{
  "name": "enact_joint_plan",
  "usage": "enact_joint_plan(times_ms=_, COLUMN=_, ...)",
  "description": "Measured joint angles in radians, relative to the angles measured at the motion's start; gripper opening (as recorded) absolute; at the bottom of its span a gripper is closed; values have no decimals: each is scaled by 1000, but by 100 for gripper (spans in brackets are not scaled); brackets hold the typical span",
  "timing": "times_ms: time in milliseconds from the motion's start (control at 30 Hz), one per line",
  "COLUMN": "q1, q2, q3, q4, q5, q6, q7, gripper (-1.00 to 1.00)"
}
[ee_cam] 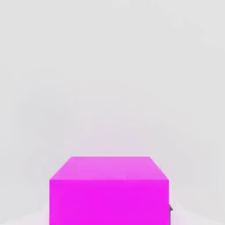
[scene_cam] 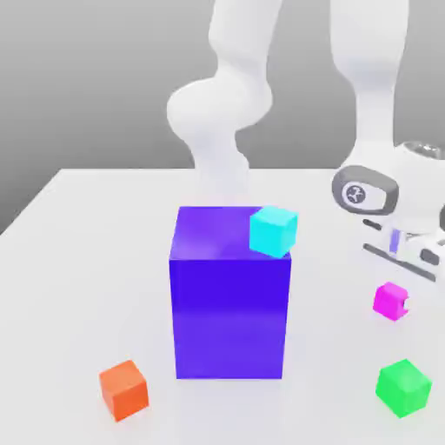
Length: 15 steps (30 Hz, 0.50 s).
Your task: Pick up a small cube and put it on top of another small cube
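The small magenta-pink cube (scene_cam: 388,301) sits on the white table at the exterior view's right. My gripper (scene_cam: 394,294) reaches down from the white hand directly over it and is shut on this cube, with a pale fingertip (scene_cam: 405,305) showing at its side. In the hand view the cube (ee_cam: 109,191) is very close, with a dark edge of a finger (ee_cam: 170,209) against one side. A small cyan cube (scene_cam: 274,230) rests on the top corner of the big purple block (scene_cam: 230,304).
The tall purple block stands mid-table, left of my hand. A green cube (scene_cam: 402,388) lies in front of the magenta cube, near the table's front edge. An orange cube (scene_cam: 123,389) lies at the front left. The arm's white links rise behind the block.
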Motion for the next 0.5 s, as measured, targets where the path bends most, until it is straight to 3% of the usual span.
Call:
enact_joint_plan(times_ms=233, q1=-46, q2=-211, q3=57, q4=-31, q5=103, q6=-179, q7=-91, gripper=-100)
enact_joint_plan(times_ms=500, q1=-215, q2=-177, q3=-24, q4=177, q5=137, q6=-357, q7=-384, gripper=-100)
